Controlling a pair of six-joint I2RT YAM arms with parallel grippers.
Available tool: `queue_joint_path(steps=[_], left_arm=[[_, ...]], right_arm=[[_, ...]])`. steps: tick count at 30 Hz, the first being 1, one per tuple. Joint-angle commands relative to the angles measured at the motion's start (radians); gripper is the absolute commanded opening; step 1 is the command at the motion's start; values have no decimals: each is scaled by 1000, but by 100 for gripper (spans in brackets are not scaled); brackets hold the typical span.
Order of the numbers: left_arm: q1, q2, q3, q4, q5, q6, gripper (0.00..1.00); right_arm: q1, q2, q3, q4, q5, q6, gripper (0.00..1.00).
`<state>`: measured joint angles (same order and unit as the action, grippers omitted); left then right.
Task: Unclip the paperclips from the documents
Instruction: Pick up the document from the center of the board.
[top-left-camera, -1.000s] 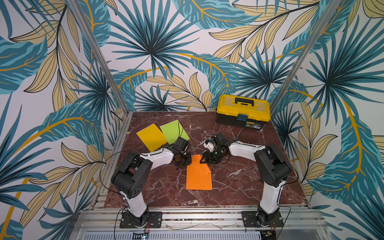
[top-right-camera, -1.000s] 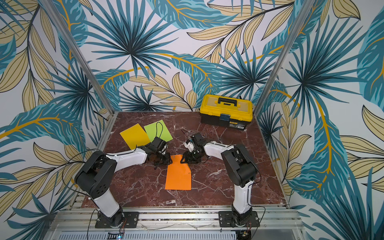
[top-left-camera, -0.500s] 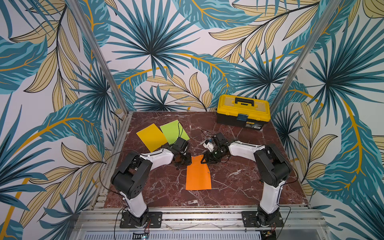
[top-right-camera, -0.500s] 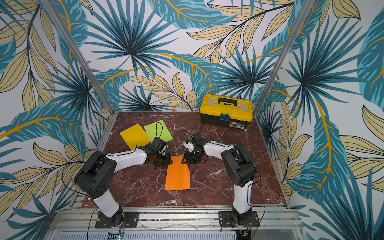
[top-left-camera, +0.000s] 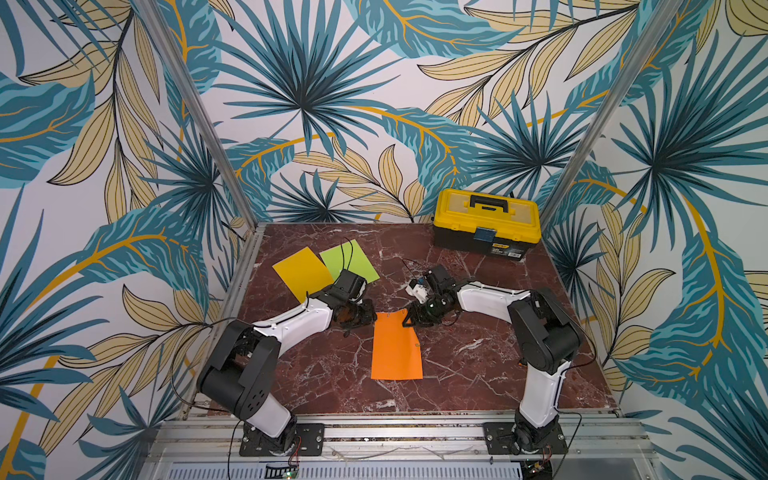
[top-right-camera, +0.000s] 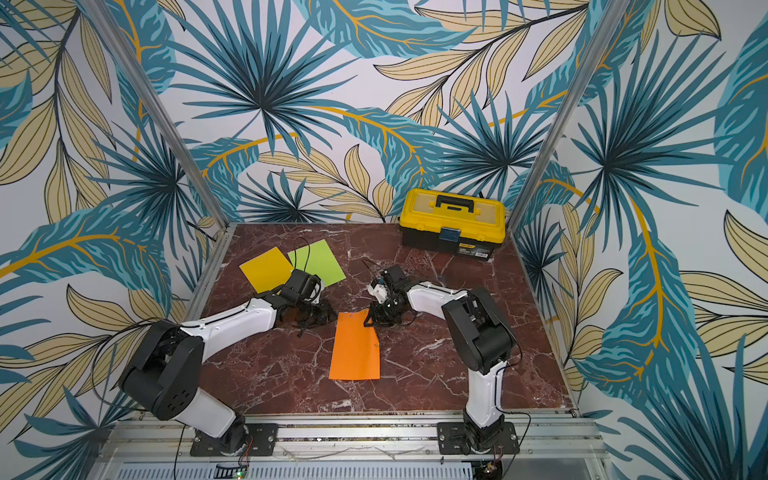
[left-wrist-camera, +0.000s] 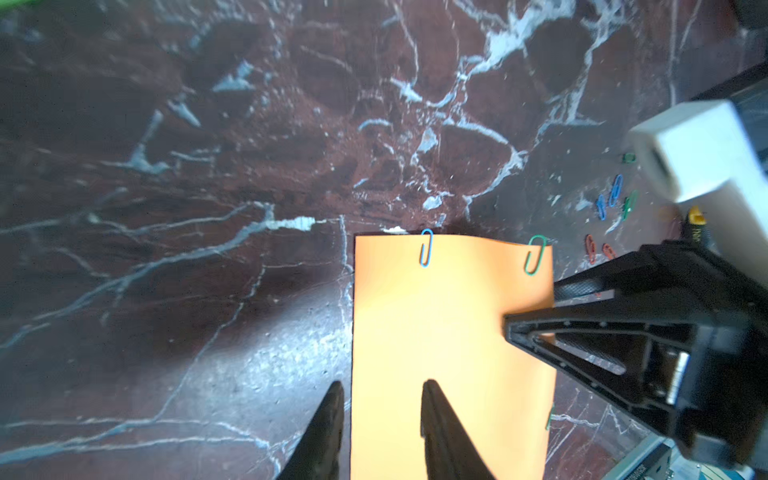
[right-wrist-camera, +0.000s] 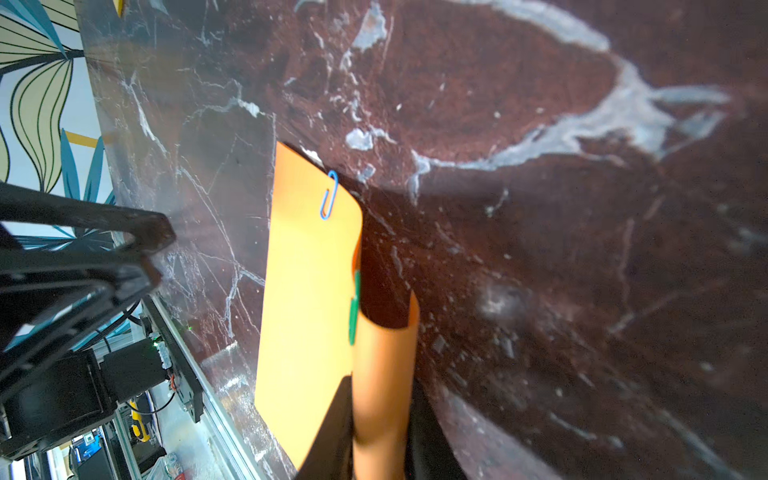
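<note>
The orange document lies mid-table between both arms. My right gripper is shut on its far right corner, which curls up between the jaws. A green paperclip sits on that curled edge and a blue paperclip on the far edge. My left gripper is open and low over the sheet's left edge, one finger over paper, one over marble. The golden yellow document and lime green document lie at the back left. Several loose paperclips rest on the table beyond the orange sheet.
A yellow-and-black toolbox stands at the back right of the marble table. Another small clip sits on the orange sheet's right edge. Metal frame posts and patterned walls close in the back and sides.
My right gripper has closed on the orange sheet's far right corner, which now curls up. My left gripper has opened a little beside the sheet.
</note>
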<state>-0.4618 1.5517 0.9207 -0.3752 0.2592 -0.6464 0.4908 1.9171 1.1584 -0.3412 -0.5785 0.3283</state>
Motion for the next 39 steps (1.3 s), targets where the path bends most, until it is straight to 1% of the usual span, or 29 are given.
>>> queue_joint_path(steps=[1,6,17,20,25,30,35,39], left_arm=[[21,-30,-24,-13,7,34,35],[60,-46,-80,58,51,42,37],[119,-99,-182,300,194,45,47],[130,-124,-198,349,234,50,50],[140,-156,-213,421,314,72,59],[143,-163,-222,492,412,76,65],[143,-150,-220,571,520,47,65],[143,-143,-212,635,585,7,65]], right_arm=[[-1,-57,-28,41,-33,-7,21],[-5,-107,-58,96,-80,-10,21],[-31,-225,-70,84,-155,-44,21],[-45,-251,-72,73,-175,-43,21],[-63,-300,-75,63,-211,-43,21],[-79,-343,-76,57,-236,-37,21],[-84,-378,-74,57,-271,-35,21],[-86,-379,-69,57,-289,-38,21]])
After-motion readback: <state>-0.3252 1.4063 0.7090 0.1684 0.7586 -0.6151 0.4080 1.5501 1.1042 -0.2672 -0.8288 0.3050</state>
